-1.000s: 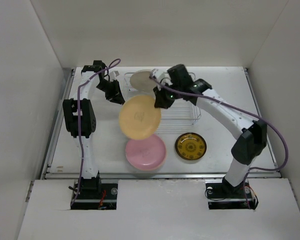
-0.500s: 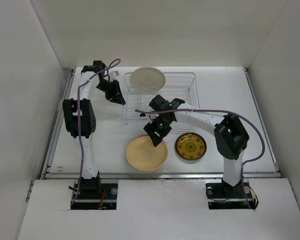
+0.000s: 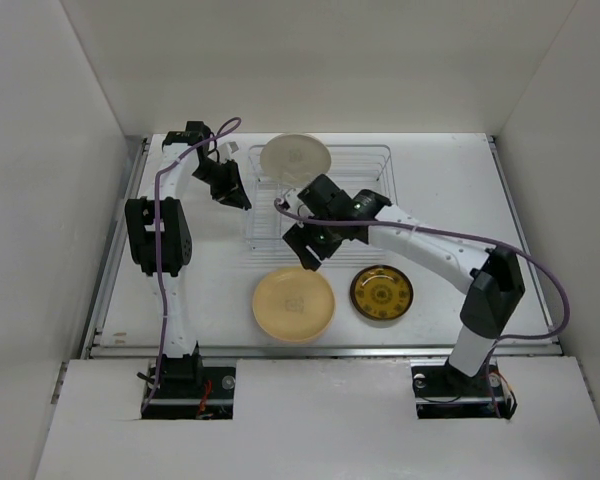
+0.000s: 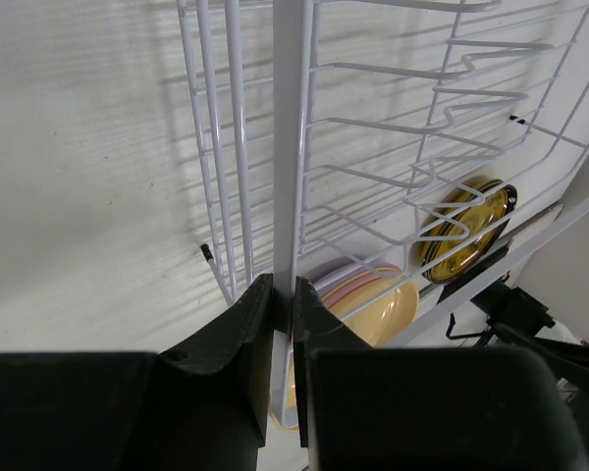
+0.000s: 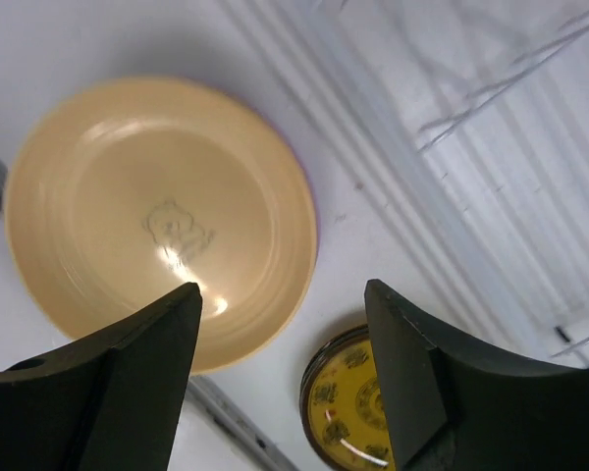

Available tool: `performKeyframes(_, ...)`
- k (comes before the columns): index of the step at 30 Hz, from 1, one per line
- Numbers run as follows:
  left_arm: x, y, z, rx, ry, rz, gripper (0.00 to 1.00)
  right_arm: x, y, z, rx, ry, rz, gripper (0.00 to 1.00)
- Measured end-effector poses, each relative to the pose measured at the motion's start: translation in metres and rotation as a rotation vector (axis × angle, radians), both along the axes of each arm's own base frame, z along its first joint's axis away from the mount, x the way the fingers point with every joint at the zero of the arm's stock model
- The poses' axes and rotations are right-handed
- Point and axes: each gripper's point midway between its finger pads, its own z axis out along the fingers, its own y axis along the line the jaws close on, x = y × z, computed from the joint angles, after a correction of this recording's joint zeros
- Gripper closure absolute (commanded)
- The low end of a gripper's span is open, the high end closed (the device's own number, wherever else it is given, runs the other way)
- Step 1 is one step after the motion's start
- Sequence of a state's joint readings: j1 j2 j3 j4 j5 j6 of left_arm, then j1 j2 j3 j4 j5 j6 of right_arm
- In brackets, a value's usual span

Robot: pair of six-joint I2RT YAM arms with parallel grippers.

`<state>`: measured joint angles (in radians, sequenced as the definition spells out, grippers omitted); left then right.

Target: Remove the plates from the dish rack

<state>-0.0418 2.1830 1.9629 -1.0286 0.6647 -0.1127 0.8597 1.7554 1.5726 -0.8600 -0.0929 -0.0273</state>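
Note:
The silver wire dish rack (image 3: 365,190) stands at the back middle with one cream plate (image 3: 295,158) upright in its far left end. In front of it a yellow-orange plate (image 3: 293,304) lies on top of a stack, with pink (image 4: 361,284) and lavender (image 4: 326,277) rims showing under it. A small dark brown-gold plate (image 3: 381,293) lies flat to its right. My left gripper (image 3: 238,197) is shut on the rack's left frame bar (image 4: 292,147). My right gripper (image 3: 306,250) hangs open and empty above the yellow-orange plate (image 5: 157,221), near the rack's front edge.
White walls close in the table on the left, back and right. The table's front lip (image 3: 320,348) runs just before the plates. A purple cable (image 3: 540,265) loops off the right arm. The rack's upright dividers (image 4: 442,147) stand bare.
My right gripper carried the yellow-orange plate from beside the rack down onto the pink plate, opened, and lifted back toward the rack. The left gripper has not moved.

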Motion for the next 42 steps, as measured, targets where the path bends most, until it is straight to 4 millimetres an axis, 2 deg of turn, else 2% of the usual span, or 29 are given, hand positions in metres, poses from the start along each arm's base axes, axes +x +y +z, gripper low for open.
performKeyframes(1,0.0,0.0,0.0,0.0,0.0,0.0,1.0,0.006,0.001,0.01,0.01,-0.033,-0.016,0.24)
performKeyframes(2,0.0,0.0,0.0,0.0,0.0,0.0,1.0,0.016,0.005,0.024,0.032,-0.07,-0.034,0.18)
performKeyframes(4,0.0,0.0,0.0,0.0,0.0,0.0,1.0,0.046,0.012,0.057,0.096,-0.163,-0.094,0.1)
performKeyframes(6,0.0,0.0,0.0,0.0,0.0,0.0,1.0,0.092,0.012,0.095,0.169,-0.27,-0.184,0.06)
performKeyframes(8,0.0,0.0,0.0,0.0,-0.001,0.0,1.0,0.15,0.004,0.128,0.226,-0.388,-0.283,0.04)
performKeyframes(10,0.0,0.0,0.0,0.001,-0.002,-0.002,1.0,0.205,-0.005,0.144,0.251,-0.482,-0.362,0.0)
performKeyframes(12,0.0,0.0,0.0,0.004,-0.004,-0.003,1.0,0.251,-0.018,0.138,0.245,-0.545,-0.42,0.0)
performKeyframes(13,0.0,0.001,0.0,0.005,-0.005,-0.004,1.0,0.267,-0.022,0.127,0.231,-0.553,-0.436,0.0)
performKeyframes(16,0.0,0.001,0.0,0.009,-0.007,-0.006,1.0,0.301,-0.026,0.076,0.184,-0.533,-0.436,0.0)
performKeyframes(19,0.0,0.001,0.0,0.011,-0.01,-0.01,1.0,0.313,-0.021,0.024,0.15,-0.479,-0.393,0.03)
performKeyframes(22,0.0,0.001,0.0,0.012,-0.012,-0.011,1.0,0.319,-0.015,-0.005,0.135,-0.46,-0.365,0.4)
performKeyframes(23,0.0,0.001,0.0,0.012,-0.012,-0.012,1.0,0.32,-0.016,-0.009,0.126,-0.461,-0.363,0.64)
performKeyframes(26,0.0,0.001,0.0,0.012,-0.013,-0.013,1.0,0.326,-0.014,-0.003,0.156,-0.489,-0.365,0.89)
performKeyframes(27,0.0,0.001,0.0,0.013,-0.012,-0.012,1.0,0.326,-0.014,0.001,0.162,-0.506,-0.364,1.0)
performKeyframes(31,0.0,0.001,0.0,0.012,-0.01,-0.009,1.0,0.327,-0.023,0.016,0.165,-0.562,-0.384,1.0)
performKeyframes(35,0.0,0.0,0.0,0.007,-0.003,-0.002,1.0,0.325,-0.029,0.046,0.184,-0.614,-0.397,1.0)
performKeyframes(38,0.0,0.0,0.0,0.007,-0.002,0.001,1.0,0.32,-0.035,0.08,0.208,-0.661,-0.412,1.0)
performKeyframes(42,0.0,0.0,0.0,0.007,-0.001,0.003,1.0,0.305,-0.043,0.137,0.261,-0.719,-0.429,1.0)
